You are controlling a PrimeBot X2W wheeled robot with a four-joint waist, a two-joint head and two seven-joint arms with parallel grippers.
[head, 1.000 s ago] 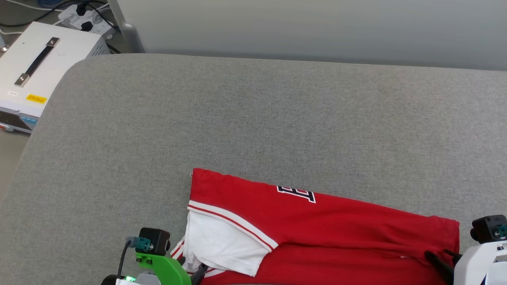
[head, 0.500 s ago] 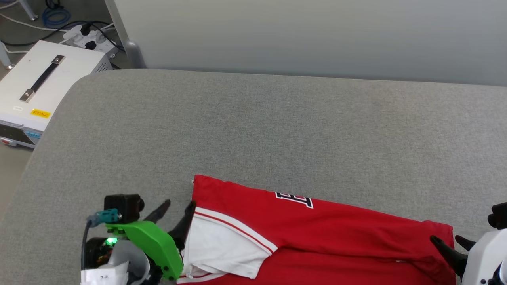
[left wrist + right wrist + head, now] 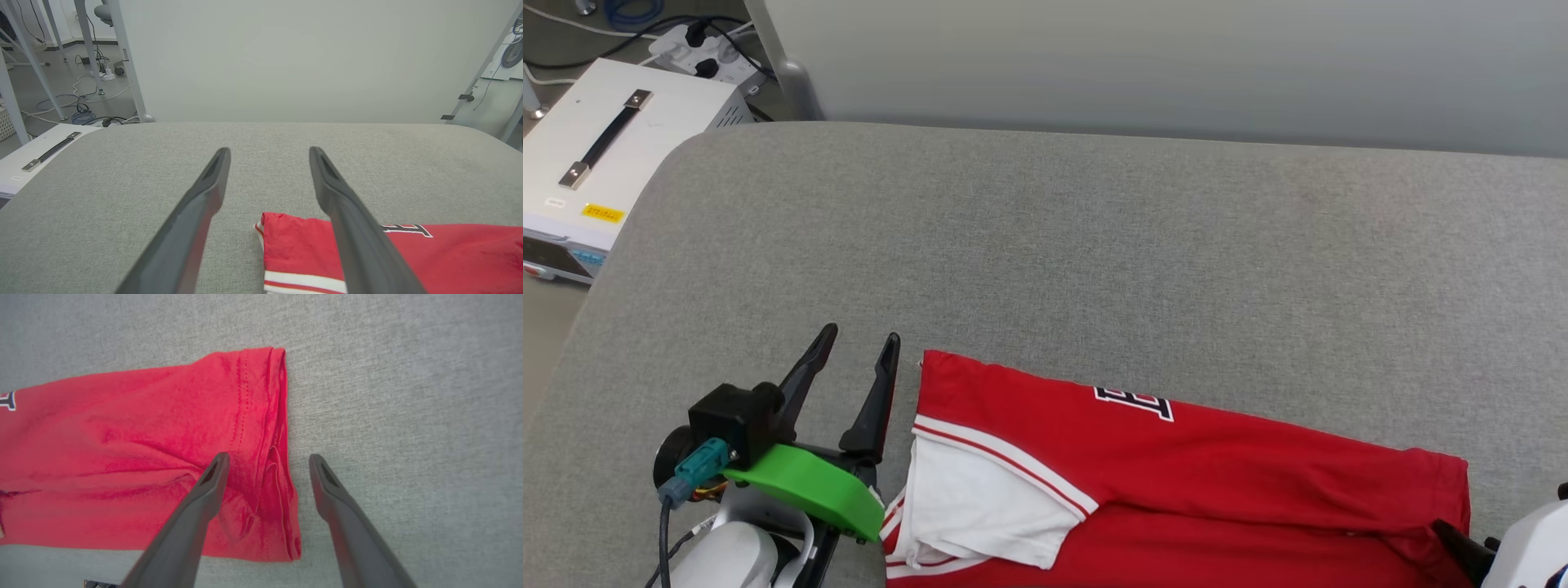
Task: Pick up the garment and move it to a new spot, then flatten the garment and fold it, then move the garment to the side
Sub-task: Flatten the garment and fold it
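Garment (image 3: pixel 1217 474) lies half-folded at 6 o'clock on your worktop (image 3: pixel 1094 245). Left pincer (image 3: pixel 862 332), spread, sits at its 9 o'clock. Right pincer (image 3: pixel 268 456), spread, straddles its 3 o'clock end, likely placed for the next fold.

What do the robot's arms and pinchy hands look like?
The left end effector and right end effector each have two long, dark grey, pointed fingers. The left wrist carries a bright green cover, a black camera box and a teal plug with a dark cable. Both forearms are white.

Open grey surface (image 3: pixel 1094 245) stretches from the garment (image 3: pixel 1217 490) to the back panel (image 3: pixel 1176 57).
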